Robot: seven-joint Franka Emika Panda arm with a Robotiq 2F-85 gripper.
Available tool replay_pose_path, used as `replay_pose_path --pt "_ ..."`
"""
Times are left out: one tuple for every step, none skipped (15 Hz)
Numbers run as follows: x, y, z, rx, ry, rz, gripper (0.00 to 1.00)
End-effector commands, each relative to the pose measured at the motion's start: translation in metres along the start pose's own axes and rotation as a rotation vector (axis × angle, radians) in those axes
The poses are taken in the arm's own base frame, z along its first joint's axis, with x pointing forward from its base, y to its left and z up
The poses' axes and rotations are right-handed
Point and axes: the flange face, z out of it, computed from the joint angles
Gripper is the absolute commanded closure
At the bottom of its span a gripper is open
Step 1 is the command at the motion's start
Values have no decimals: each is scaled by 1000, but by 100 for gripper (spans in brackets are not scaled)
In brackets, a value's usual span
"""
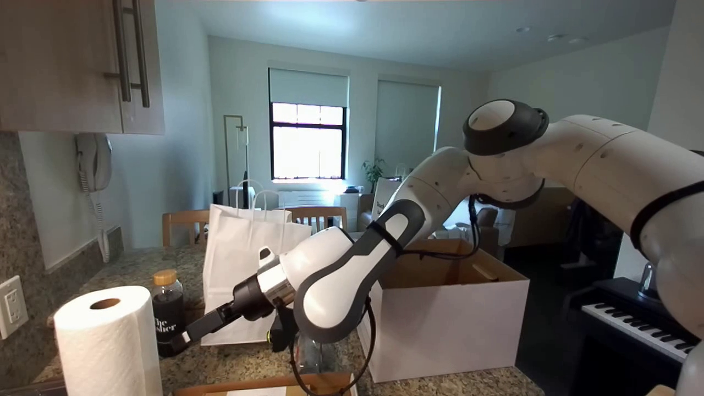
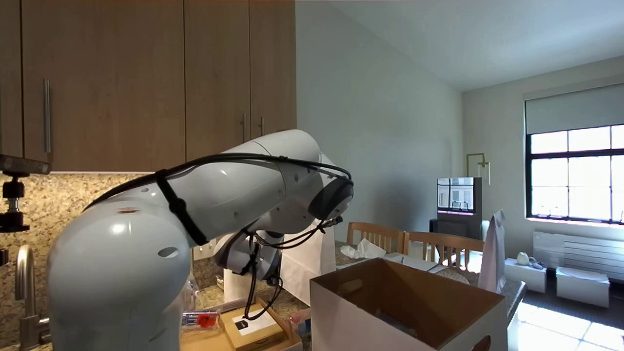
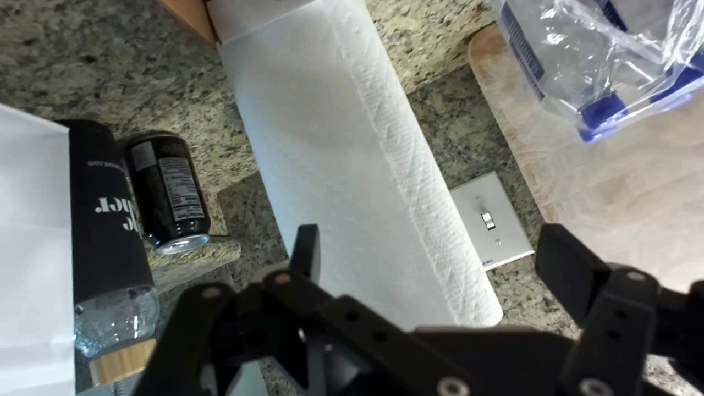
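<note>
My gripper [image 3: 432,242] stands open in the wrist view, its black fingers wide apart with nothing held. Ahead of it is a white paper towel roll [image 3: 352,165]. Part of the roll shows between the fingers, but whether they touch it I cannot tell. In an exterior view the gripper [image 1: 186,336] points down toward the upright roll [image 1: 104,346], just to its side. Behind the fingertips stands a dark bottle [image 1: 168,311] with a wooden lid. The wrist view also has this bottle [image 3: 104,220], beside a black can [image 3: 168,192]. The arm hides the gripper in the remaining exterior view.
A white paper bag [image 1: 236,275] stands behind the gripper. A large white box [image 1: 445,330] and a shallow cardboard tray [image 2: 292,343] occupy the counter nearby. Past the roll are a switch plate [image 3: 487,220], a wooden board [image 3: 616,209] and a clear plastic package [image 3: 594,60].
</note>
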Motion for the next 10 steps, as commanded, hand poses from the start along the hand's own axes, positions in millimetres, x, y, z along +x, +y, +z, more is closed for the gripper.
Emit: replay_pose_path --pt "11 -3 -16 -35 -21 -33 0" --pt "10 -5 -20 -51 -40 -41 0" --pt "6 -9 -26 -85 -83 -45 0" --pt "7 -7 -28 -118 -125 -50 0" --pt "5 -8 -31 -142 -152 -50 0" --pt "5 -9 -35 -169 -179 -60 0" --pt "7 -11 -39 -194 -205 -77 0" --pt "12 -15 -44 -221 -233 -92 0" --pt "20 -20 -48 -243 -262 -113 0" --pt "32 -25 -51 -266 -290 -132 0"
